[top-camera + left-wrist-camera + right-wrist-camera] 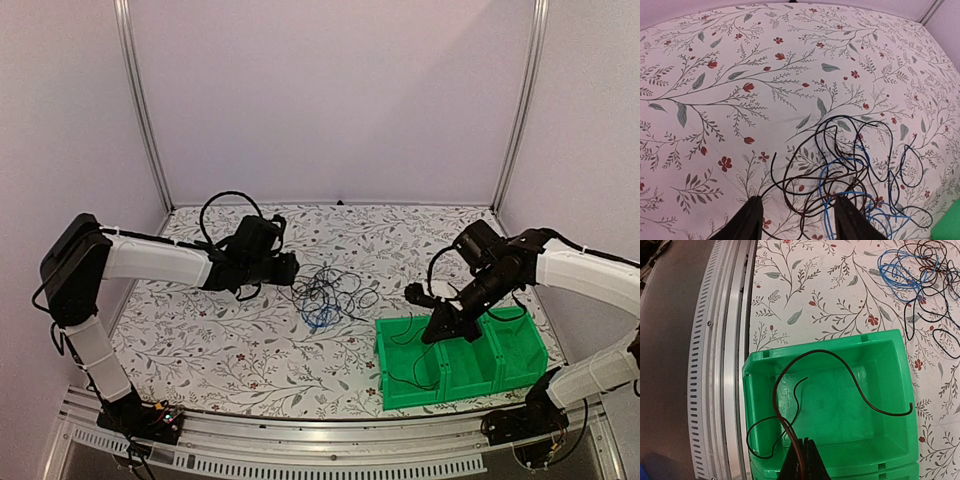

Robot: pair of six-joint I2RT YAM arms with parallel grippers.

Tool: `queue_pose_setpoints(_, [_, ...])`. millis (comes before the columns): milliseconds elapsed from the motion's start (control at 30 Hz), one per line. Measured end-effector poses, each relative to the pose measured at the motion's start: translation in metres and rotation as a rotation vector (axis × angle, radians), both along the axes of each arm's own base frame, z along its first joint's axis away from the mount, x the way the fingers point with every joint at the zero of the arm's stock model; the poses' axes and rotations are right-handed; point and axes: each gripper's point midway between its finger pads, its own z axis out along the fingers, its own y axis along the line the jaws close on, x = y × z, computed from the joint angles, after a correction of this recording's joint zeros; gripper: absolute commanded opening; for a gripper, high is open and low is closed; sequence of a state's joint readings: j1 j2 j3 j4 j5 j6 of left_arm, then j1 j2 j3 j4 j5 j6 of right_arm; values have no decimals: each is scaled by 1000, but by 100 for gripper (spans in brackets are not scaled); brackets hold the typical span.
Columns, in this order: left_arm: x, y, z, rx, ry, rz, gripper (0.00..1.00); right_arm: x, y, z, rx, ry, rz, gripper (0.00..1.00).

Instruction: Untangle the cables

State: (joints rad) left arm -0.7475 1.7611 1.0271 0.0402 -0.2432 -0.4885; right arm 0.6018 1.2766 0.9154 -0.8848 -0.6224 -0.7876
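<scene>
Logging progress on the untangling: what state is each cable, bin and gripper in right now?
Tangled cables: knotted together in one pile.
Blue cable: caught up in that pile.
Separated cable: pinched at one point, the rest draped into the bin.
Green bin: upright, its left compartment holding only that cable.
Left gripper: open, over the pile's edge, holding nothing.
Right gripper: shut on the cable.
</scene>
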Motion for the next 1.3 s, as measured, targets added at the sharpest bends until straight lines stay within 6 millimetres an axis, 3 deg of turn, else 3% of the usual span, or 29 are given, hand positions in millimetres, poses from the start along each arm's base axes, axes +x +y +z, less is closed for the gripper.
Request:
queue_pose_setpoints(300, [-3,4,-6,12,10,6,48,-13,5,-29,-115,75,49,0])
queue_pose_setpoints(600, [-6,8,-14,26,21,9,48,11,9,-41,-204,49,-38,0])
queue_pose_setpoints(867, [-8,9,-16,29,25,8,48,8,19,-54,-282,23,-33,0])
queue_pose_setpoints(1067, [-10,12,-16,30,26,9,49,17,14,-74,-369,24,-80,0])
queue_pose_setpoints(1167, [-11,14,-10,22,18,10,52,22,13,-77,-393,19,-101,14])
queue_pose_setpoints(1300, [-13,17,1,12,4,16,56,34,18,-65,-389,-16,-121,36])
